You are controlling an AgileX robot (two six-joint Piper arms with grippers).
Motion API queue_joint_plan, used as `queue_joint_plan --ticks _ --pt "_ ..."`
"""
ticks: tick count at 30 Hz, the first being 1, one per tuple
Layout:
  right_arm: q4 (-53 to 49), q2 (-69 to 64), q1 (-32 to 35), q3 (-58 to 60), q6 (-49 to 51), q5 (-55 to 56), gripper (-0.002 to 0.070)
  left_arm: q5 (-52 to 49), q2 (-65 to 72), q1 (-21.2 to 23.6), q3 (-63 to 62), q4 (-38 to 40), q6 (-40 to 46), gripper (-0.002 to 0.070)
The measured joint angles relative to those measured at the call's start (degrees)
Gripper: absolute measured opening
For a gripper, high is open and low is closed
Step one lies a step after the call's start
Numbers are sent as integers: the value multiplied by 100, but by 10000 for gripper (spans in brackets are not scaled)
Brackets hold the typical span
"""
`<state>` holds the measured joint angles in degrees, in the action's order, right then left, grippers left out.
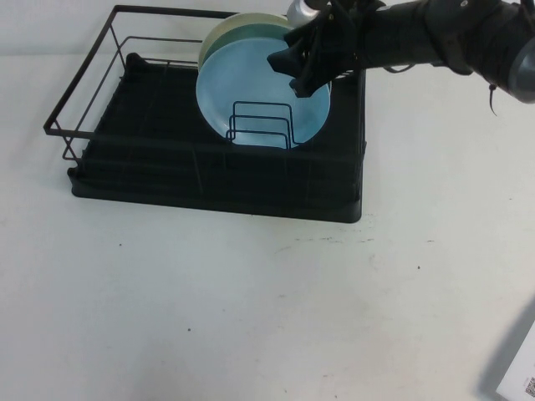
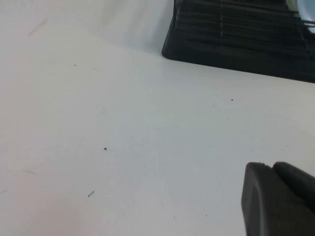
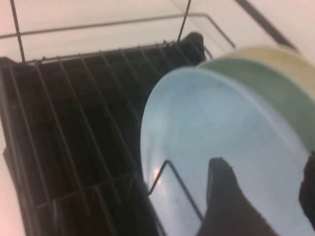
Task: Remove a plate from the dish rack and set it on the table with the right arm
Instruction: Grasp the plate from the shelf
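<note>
right gripper (image 1: 303, 65) spread open at blue plate (image 1: 259, 100) rim | left gripper (image 2: 278, 201) over tabletop (image 1: 251, 317), state unclear | risk: green plate (image 1: 251, 33) dragged along

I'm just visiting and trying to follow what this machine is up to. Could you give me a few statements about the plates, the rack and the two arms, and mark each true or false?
1. The sky-blue plate stands upright in the dish rack. True.
2. The blue plate is rearmost of the three. False: it is frontmost, with the mint-green plate and the cream plate behind it.
3. The right gripper is at the blue plate's upper edge. True: one finger lies across the plate's face.
4. The left gripper is reaching into the rack. False: it hangs low over the bare white table, apart from the rack.
5. A plate already lies on the table. False: all three are in the rack.
</note>
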<state>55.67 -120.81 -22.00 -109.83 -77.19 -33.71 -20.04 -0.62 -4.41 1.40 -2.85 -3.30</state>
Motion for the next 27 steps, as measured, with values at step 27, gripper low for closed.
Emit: queue_joint_plan --ticks 27 --pt "0 -503 0 -92 -585 764 298 0 0 0 0 0 0 -4"
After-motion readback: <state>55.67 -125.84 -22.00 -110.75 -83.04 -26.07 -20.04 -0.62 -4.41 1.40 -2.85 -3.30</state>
